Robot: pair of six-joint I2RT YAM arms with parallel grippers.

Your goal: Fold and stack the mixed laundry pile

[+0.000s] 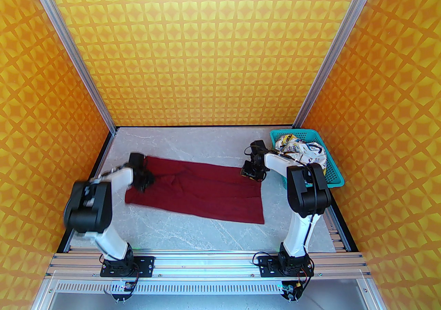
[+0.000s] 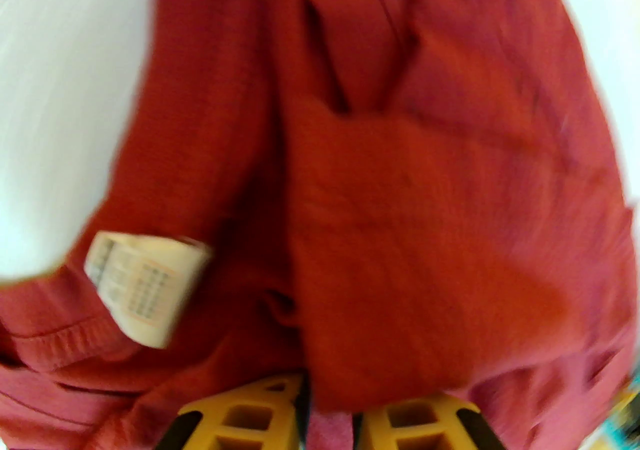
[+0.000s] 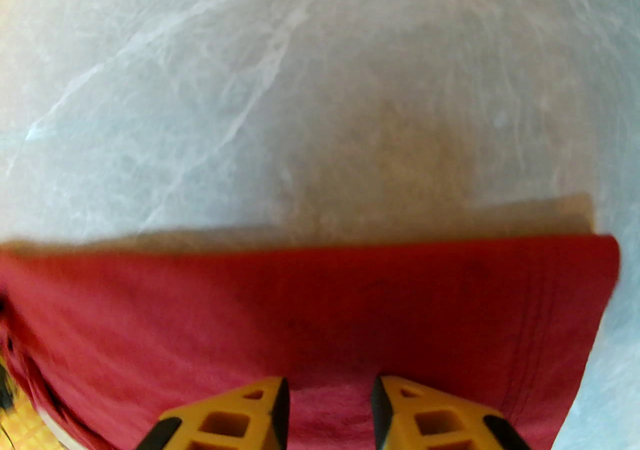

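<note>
The dark red T-shirt [image 1: 206, 191] lies spread across the middle of the table. My left gripper [image 1: 144, 179] is at its left end. In the left wrist view the gripper [image 2: 330, 425] is shut on a fold of the red cloth [image 2: 400, 212], and a white care label [image 2: 145, 288] shows beside it. My right gripper [image 1: 251, 174] is at the shirt's far right corner. In the right wrist view the gripper [image 3: 330, 413] is open over the cloth, just inside the shirt's edge [image 3: 300, 308], which hangs slightly above the table and casts a shadow. The white printed garment [image 1: 303, 151] lies crumpled in the basket.
The teal perforated basket [image 1: 336, 177] stands at the far right of the grey marbled table [image 1: 193, 232], right behind my right arm. Orange patterned walls close in the back and both sides. Bare tabletop [image 3: 300, 87] lies beyond the shirt's edge.
</note>
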